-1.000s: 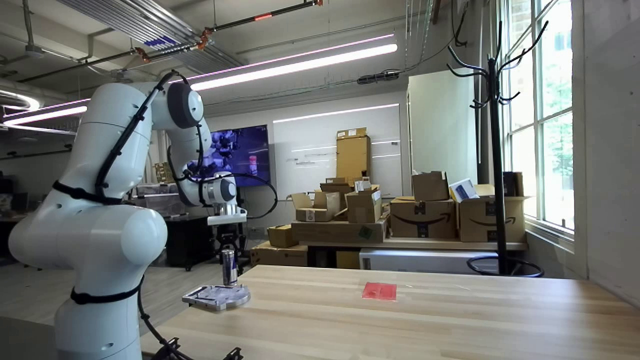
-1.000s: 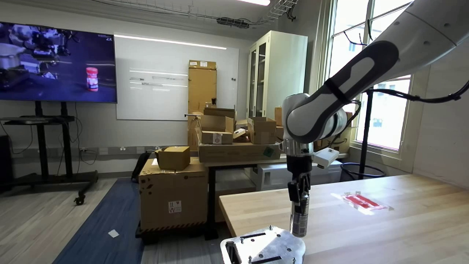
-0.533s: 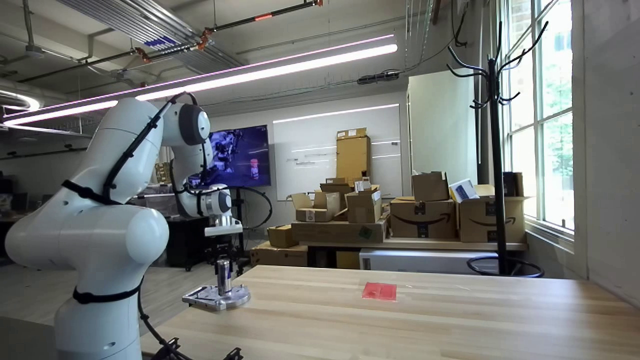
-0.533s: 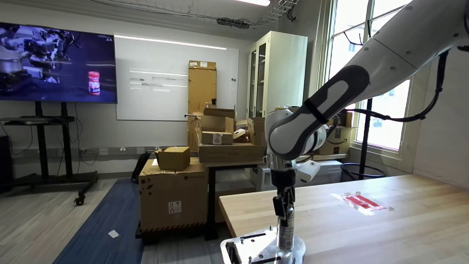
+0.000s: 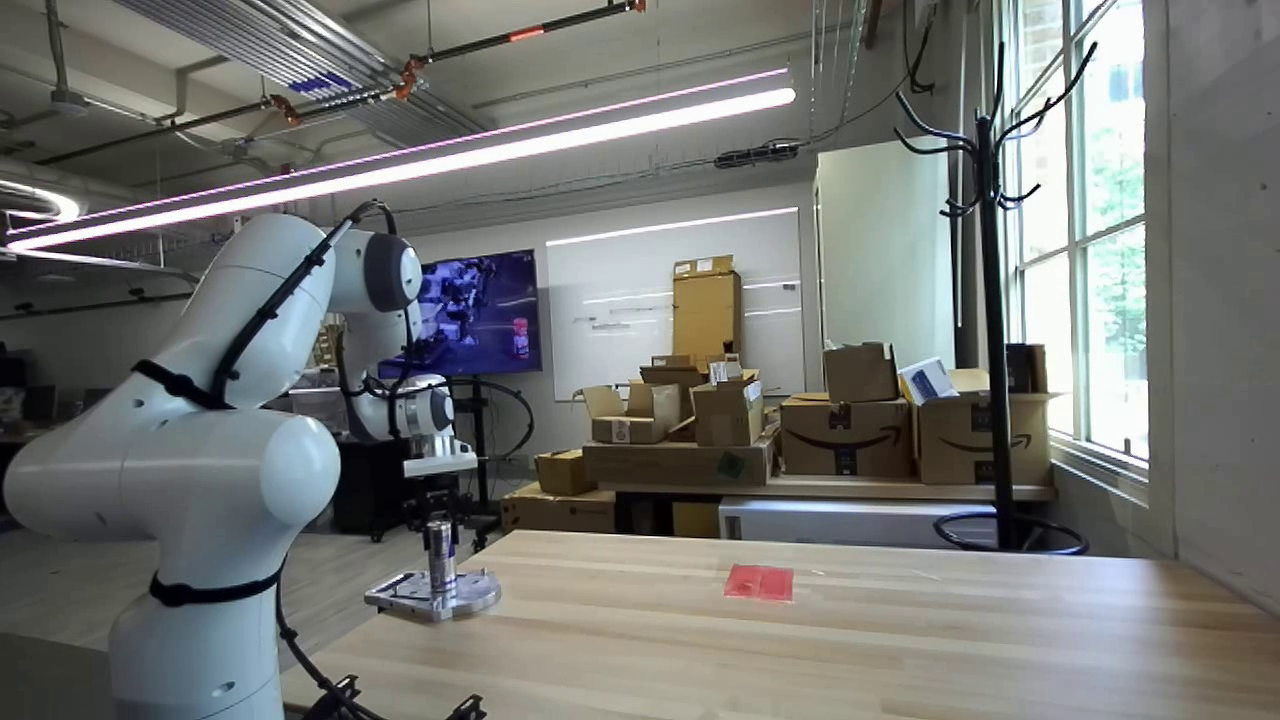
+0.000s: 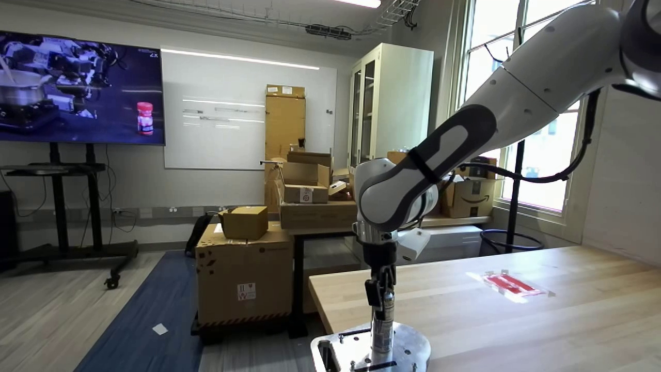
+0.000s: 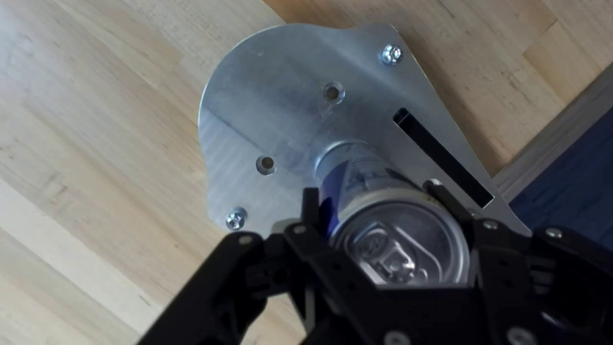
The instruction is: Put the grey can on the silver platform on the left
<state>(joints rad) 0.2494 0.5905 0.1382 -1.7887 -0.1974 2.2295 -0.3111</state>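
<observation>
Wrist view: pale wooden tabletop (image 7: 96,143) fills nine o'clock; the silver platform (image 7: 282,96) spans twelve. Toward four, the black gripper (image 7: 376,196) clasps the grey drink can (image 7: 392,215) from both sides. The can is upright over the platform; whether its base touches, I cannot tell. Blue flooring (image 7: 570,191) shows at three.

The arm (image 6: 477,129) reaches down from the upper right, its claw (image 6: 383,310) gripping the upright can (image 6: 382,336) low in the frame, just right of centre. Under it lies the platform (image 6: 411,341), cut by the bottom edge — whether the can's base touches it cannot be told. The surface (image 6: 490,320) fills the lower right, a red patch (image 6: 512,284) on it. A screen (image 6: 82,88) shows in the upper left — a whiteboard (image 6: 222,132) just right of it, a box (image 6: 245,268) below.
</observation>
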